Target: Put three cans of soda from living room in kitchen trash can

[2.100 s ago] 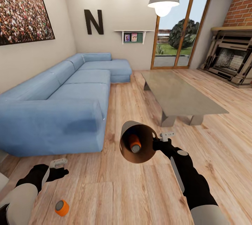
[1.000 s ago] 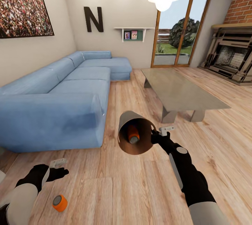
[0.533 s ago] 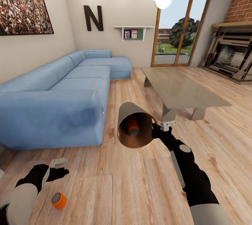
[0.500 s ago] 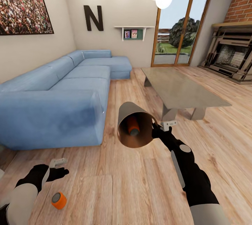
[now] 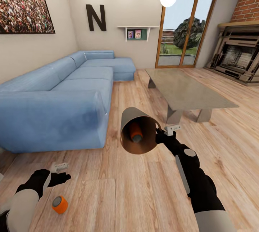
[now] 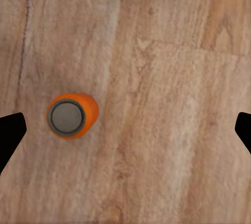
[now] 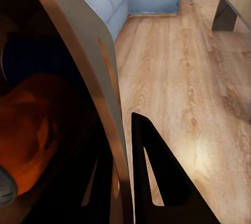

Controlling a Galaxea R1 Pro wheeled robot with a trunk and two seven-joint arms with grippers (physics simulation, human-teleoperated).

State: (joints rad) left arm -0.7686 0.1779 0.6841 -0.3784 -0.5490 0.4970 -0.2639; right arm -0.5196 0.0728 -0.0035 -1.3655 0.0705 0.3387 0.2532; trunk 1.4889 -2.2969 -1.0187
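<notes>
My right gripper is shut on the rim of the pale grey trash can, holding it tilted above the floor with its brown mouth toward me. One orange soda can lies inside it. In the right wrist view the bin wall runs between the two fingers of the right gripper, with the orange can and a dark blue shape inside. A second orange can stands on the wood floor just below my open left gripper. The left wrist view looks straight down on this can, near one fingertip.
A long blue corner sofa fills the left side. The grey low table stands ahead on the right, with the brick fireplace behind it. A glass door and a black letter N are on the far wall.
The whole head view has slid upward a little, so the camera moved. The right arm has carried the bin slightly higher and farther out. The left arm has stayed put.
</notes>
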